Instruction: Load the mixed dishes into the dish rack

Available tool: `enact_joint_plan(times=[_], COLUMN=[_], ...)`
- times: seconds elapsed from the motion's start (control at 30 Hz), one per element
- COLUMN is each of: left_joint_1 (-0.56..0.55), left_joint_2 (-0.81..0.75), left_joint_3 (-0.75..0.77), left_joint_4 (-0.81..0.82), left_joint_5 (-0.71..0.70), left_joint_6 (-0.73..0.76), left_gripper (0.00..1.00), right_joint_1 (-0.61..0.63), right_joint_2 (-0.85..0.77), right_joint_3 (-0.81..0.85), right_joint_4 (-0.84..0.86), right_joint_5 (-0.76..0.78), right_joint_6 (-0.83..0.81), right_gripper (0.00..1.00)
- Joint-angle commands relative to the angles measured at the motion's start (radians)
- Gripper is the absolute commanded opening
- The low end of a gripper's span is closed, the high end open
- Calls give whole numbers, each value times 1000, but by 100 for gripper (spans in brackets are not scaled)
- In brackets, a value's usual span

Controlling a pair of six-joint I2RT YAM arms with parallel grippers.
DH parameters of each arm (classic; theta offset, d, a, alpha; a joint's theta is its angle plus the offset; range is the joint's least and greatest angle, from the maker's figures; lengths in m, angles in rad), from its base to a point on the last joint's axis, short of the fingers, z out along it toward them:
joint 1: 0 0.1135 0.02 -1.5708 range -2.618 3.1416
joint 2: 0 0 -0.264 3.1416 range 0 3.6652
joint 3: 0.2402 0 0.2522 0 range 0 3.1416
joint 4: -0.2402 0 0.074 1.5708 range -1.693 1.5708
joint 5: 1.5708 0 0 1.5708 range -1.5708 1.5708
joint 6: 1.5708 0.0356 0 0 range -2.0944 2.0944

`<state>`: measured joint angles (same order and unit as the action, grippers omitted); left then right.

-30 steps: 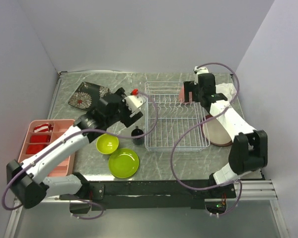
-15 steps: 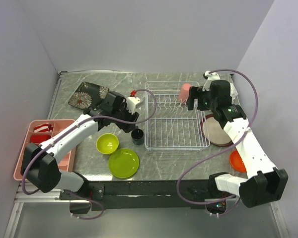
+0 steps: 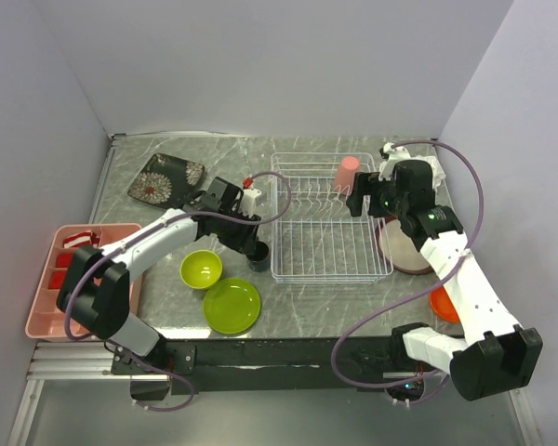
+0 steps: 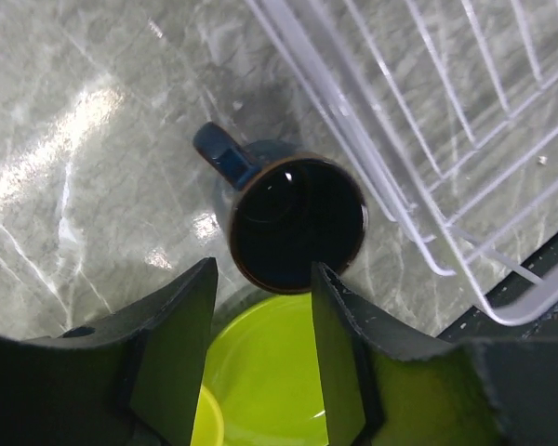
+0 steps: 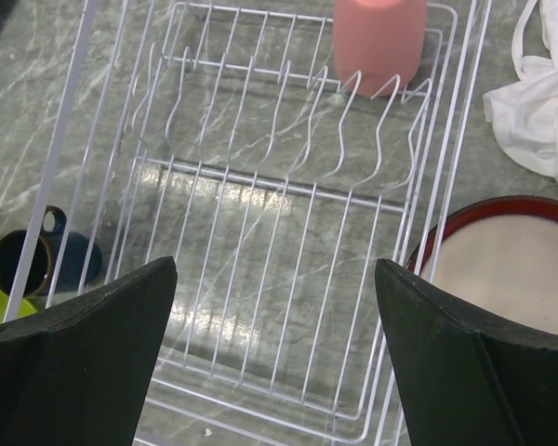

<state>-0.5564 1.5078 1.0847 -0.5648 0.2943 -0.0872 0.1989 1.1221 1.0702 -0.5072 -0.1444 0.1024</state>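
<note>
The white wire dish rack [image 3: 324,243] stands mid-table, with a pink cup [image 3: 346,173] upside down in its far right corner; the cup also shows in the right wrist view [image 5: 379,42]. My right gripper [image 3: 365,199] is open and empty above the rack's right part [image 5: 274,271]. My left gripper [image 3: 253,245] is half open and closing, low over the dark navy cup [image 4: 298,223], whose rim lies just beyond its fingertips [image 4: 201,279]. The cup stands upright by the rack's left edge. The lime green plate [image 3: 232,305] and lime green bowl [image 3: 202,268] sit near it.
The black floral square plate [image 3: 166,178] lies at the far left. The brown round plate [image 3: 407,249] and the orange bowl [image 3: 444,303] are right of the rack. A white cloth [image 3: 426,171] lies at the far right. The pink divided tray [image 3: 48,307] is at the left edge.
My right gripper has let go of the pink cup in the rack and drawn back toward me. My left gripper has swung down over the navy cup.
</note>
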Motion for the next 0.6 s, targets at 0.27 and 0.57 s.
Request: enact_joint_plan(times=[0.27,0.57], left_joint_1=[19,20], left_joint_2=[81,-4], left_joint_3=[66,66], left_joint_4=[9,-29], left_joint_5=[-34,-98], left_joint_6=[-2,63], left_gripper=[25,1], right_joint_1=[5,5], right_joint_2=[-28,24], right_joint_3=[2,45], right_joint_4=[30,58], right_joint_5=[-21,-92], right_joint_6=[5,0], right_gripper=[94,94])
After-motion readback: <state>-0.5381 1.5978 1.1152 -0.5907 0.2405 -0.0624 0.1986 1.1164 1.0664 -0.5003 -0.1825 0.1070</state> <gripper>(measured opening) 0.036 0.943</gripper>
